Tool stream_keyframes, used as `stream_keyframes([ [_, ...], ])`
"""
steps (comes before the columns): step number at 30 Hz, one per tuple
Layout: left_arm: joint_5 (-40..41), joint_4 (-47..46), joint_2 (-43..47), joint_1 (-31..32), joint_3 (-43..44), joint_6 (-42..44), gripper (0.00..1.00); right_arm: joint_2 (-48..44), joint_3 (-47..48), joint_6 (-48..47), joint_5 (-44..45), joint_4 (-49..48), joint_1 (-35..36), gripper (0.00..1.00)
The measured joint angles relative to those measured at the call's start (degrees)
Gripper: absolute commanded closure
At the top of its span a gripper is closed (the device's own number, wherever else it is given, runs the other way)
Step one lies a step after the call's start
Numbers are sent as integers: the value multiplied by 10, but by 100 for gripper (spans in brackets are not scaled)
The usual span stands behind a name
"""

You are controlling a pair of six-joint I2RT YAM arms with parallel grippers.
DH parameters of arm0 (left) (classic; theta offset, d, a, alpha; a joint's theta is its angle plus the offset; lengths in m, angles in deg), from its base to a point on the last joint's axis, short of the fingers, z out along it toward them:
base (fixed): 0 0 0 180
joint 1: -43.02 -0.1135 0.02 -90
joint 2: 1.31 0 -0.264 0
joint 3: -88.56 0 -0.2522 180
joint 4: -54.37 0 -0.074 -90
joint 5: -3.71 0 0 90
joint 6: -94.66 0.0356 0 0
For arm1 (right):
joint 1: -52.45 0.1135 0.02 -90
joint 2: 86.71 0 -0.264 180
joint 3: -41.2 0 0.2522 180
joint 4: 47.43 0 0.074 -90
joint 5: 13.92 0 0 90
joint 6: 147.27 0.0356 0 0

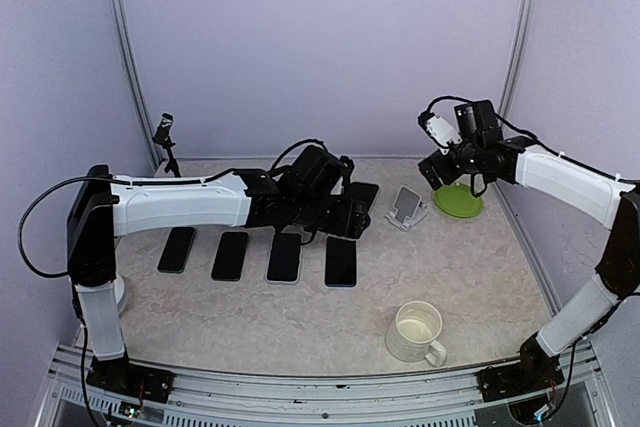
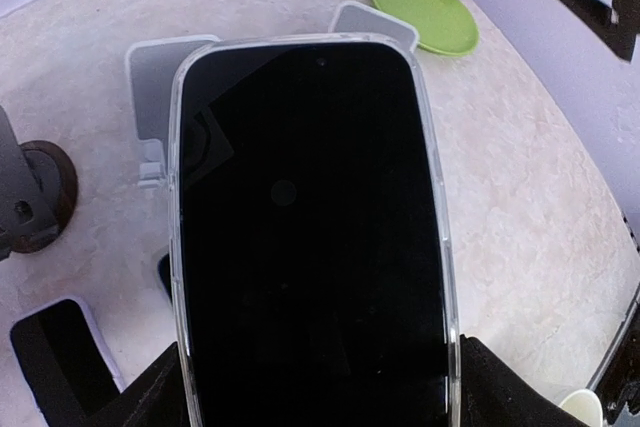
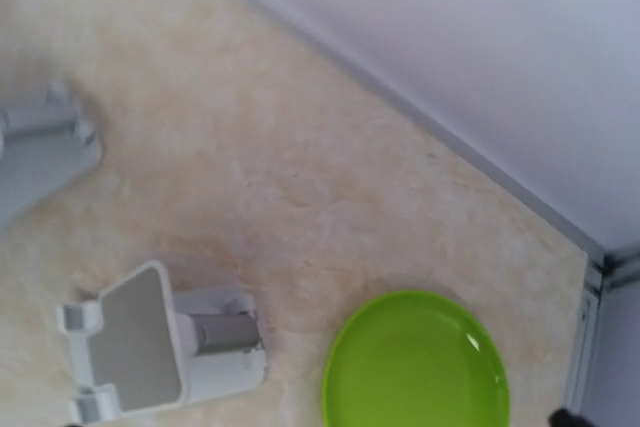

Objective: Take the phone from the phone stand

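A black phone (image 2: 310, 237) in a clear case fills the left wrist view, and my left gripper (image 2: 315, 392) is shut on its lower sides, one dark finger (image 2: 150, 402) at each edge. From above, that gripper (image 1: 345, 209) holds the phone (image 1: 363, 192) at mid-table. Behind the phone a grey-and-white phone stand (image 2: 155, 97) shows its bare back plate; I cannot tell whether the phone touches it. A second stand (image 1: 407, 209) sits to the right, bare. My right gripper (image 1: 440, 167) hovers open above the plate, its fingers outside its own view.
A green plate (image 1: 458, 199) lies at the back right by the wall. Several black phones (image 1: 284, 257) lie in a row at front left. A white mug (image 1: 415, 332) stands near the front. A small black tripod (image 1: 165, 142) stands back left.
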Motion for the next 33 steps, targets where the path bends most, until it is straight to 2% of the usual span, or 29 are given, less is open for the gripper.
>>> stream_keyframes([
  [5, 2, -12, -8, 37, 3, -26, 67, -37, -2, 106, -43, 20, -20, 0],
  [9, 2, -23, -51, 57, 25, -57, 66, -38, -9, 191, -113, 67, -43, 0],
  [17, 7, -16, -136, 79, 66, -121, 61, -65, -117, 306, -261, 115, -87, 0],
  [25, 13, -15, -197, 86, 111, -162, 58, -83, -173, 355, -331, 124, -106, 0],
  [33, 15, -23, -260, 86, 159, -199, 44, -83, -191, 371, -352, 124, -109, 0],
])
